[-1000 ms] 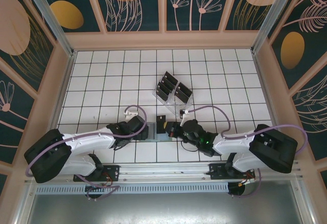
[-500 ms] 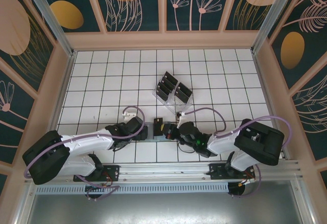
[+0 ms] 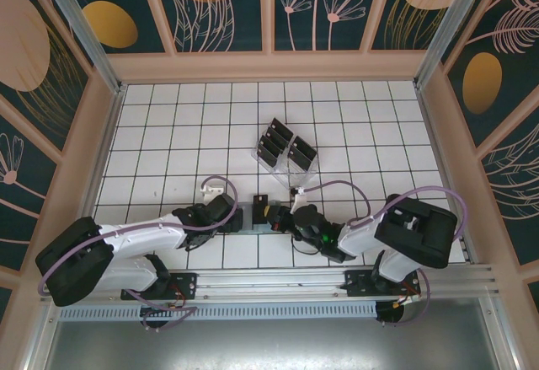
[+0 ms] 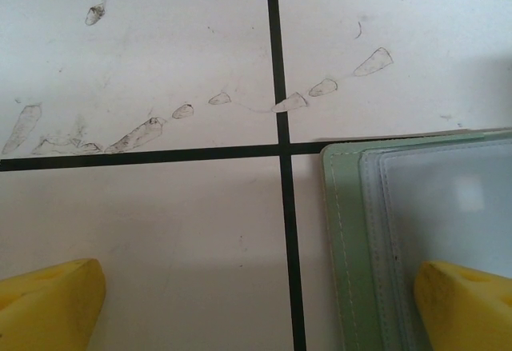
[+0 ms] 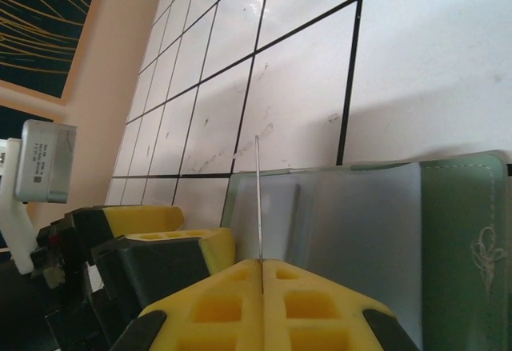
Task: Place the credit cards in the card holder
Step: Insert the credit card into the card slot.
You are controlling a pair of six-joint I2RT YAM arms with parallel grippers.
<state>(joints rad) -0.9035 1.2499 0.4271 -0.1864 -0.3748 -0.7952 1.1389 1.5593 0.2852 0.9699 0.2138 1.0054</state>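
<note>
Right claw [image 5: 262, 265] is pinched fully shut on one card [image 5: 258, 195]. The right wrist view shows the card edge-on, as a thin line rising from between the yellow fingers and crossing the near-left part of the holder's clear inner pocket. The holder [image 5: 456, 231] lies open and flat on the worktop [image 3: 168, 134], low centre in the overhead view, between the two claws. Left claw [image 4: 256, 311] is spread wide with nothing in it. In its own view one yellow fingertip [image 4: 464, 307] sits over the holder's pocket at lower right and the other over bare white tile at lower left; whether the first presses on the holder I cannot tell. Compared with a second ago, the right arm's elbow has swung left and slightly up in the overhead frame, and its claw has edged left, closer over the holder. The left arm has barely shifted, and both claws keep the same openings. More cards [image 3: 303, 149] stand in the rack [image 3: 285, 158] above centre, where they were.
</note>
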